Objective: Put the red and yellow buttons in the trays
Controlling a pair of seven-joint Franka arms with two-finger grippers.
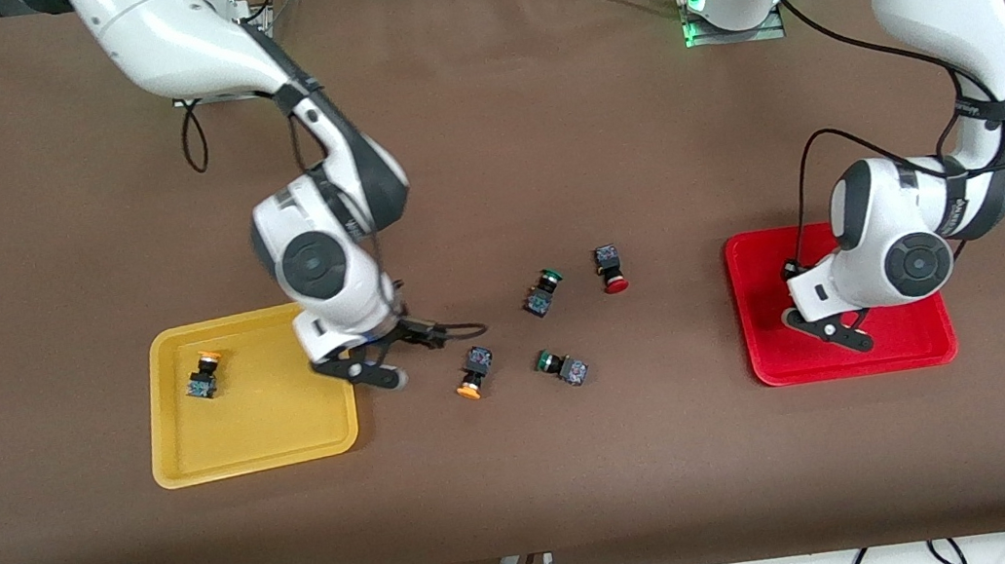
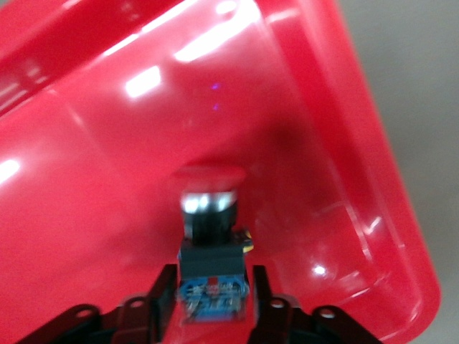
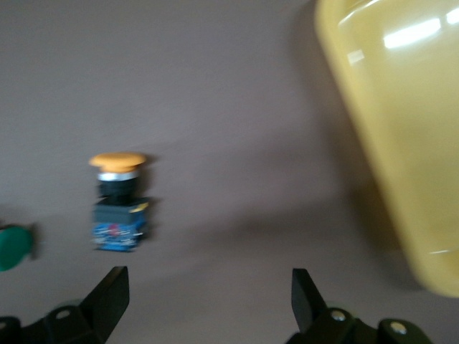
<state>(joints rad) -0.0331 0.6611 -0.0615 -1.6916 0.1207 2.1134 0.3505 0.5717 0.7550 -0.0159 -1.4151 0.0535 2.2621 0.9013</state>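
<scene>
Brown cloth covers the table (image 1: 588,467), and a wide bare band of it is left along the edge nearest the front camera. The yellow tray (image 1: 193,458) is taken as the landmark; it lies toward the right arm's end, with one yellow button (image 1: 204,374) on its side inside it.

The right gripper (image 1: 373,357) is held over the tray's rim on the side facing the loose buttons, its jaws spread wide and empty (both fingers (image 3: 109,295) are seen well apart in the right wrist view). A second yellow button (image 1: 474,372) lies on the cloth just off that rim, clear of the tray. Farther from the tray, toward the left arm's end, two green buttons (image 1: 542,292) (image 1: 562,365) and a red button (image 1: 611,269) are scattered with open cloth between them.

Well apart from the yellow tray, at the left arm's end, the red tray (image 1: 905,343) is set. The left gripper (image 1: 830,323) is held over its floor, jaws opening around the dark body of another red button (image 2: 210,236), whose cap points away from the gripper, low over the tray floor.
</scene>
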